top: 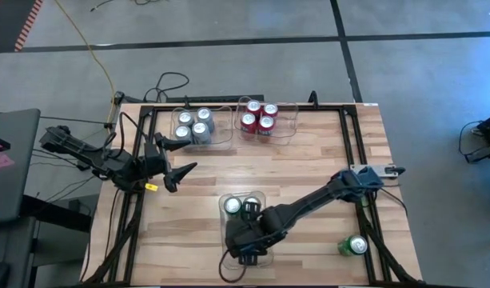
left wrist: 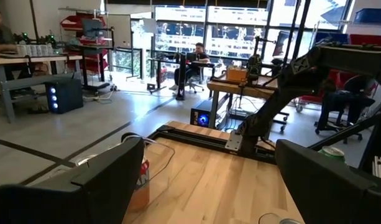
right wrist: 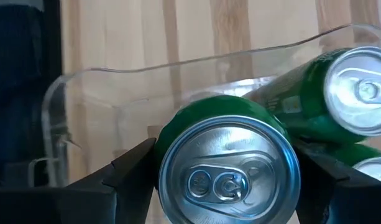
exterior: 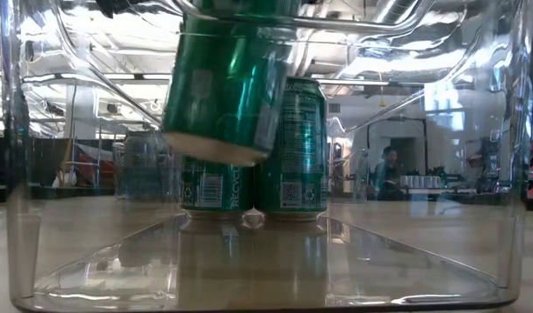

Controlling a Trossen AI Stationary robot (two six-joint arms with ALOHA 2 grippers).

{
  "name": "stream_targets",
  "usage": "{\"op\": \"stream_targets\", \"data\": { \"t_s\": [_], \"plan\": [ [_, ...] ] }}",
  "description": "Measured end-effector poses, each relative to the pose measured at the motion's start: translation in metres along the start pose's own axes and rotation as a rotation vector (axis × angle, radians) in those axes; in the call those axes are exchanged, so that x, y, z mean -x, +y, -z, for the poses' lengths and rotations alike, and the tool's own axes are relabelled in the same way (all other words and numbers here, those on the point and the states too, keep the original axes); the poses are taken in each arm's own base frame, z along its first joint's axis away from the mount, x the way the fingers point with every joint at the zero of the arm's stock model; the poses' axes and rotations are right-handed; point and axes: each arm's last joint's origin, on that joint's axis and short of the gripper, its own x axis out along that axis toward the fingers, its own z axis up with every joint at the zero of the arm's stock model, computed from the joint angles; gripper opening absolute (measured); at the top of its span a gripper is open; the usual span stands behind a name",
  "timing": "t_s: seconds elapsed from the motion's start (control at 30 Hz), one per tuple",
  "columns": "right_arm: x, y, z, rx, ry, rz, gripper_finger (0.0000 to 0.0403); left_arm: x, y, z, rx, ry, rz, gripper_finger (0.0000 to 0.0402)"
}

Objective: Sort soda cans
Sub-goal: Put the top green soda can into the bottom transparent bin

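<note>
Gripping green aluminium soda can (right wrist: 230,165), right gripper (top: 251,234) hangs above clear plastic bin (exterior: 518,174); left gripper (top: 179,157) spread, empty.

Three clear plastic bins (top: 264,134) sit on the wooden tabletop (top: 308,168); a yellow cable (top: 91,52) trails across the grey floor (top: 229,20) behind

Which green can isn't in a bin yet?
The lone green can standing on the bare wood near the table's front right corner. Two others stand in the front clear bin; the right gripper holds another above it.
</note>
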Motion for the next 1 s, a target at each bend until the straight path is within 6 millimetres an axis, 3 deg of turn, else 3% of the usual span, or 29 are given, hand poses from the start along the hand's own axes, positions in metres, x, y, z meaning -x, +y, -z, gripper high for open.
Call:
{"op": "stream_targets", "data": {
  "t_s": [0.23, 0.43, 0.8, 1.0],
  "plan": [
    [-0.016, -0.014, -0.01, 0.035, -0.002, 0.002, 0.0295, 0.0, 0.0, 0.0, -0.012, 0.001, 0.0, 0.0361],
    [-0.033, -0.016, -0.006, 0.034, 0.061, 0.004, 0.0296, 0.0, 0.0, 0.0, -0.015, 0.004, 0.0, 0.0361],
    [-0.041, -0.013, -0.008, 0.045, 0.046, -0.002, 0.0298, 0.0, 0.0, 0.0, -0.011, 0.003, 0.0, 0.0361],
    [-0.041, -0.013, -0.009, 0.036, 0.035, -0.006, 0.0325, 0.0, 0.0, 0.001, -0.011, 0.005, -0.001, 0.0361]
  ]
}}
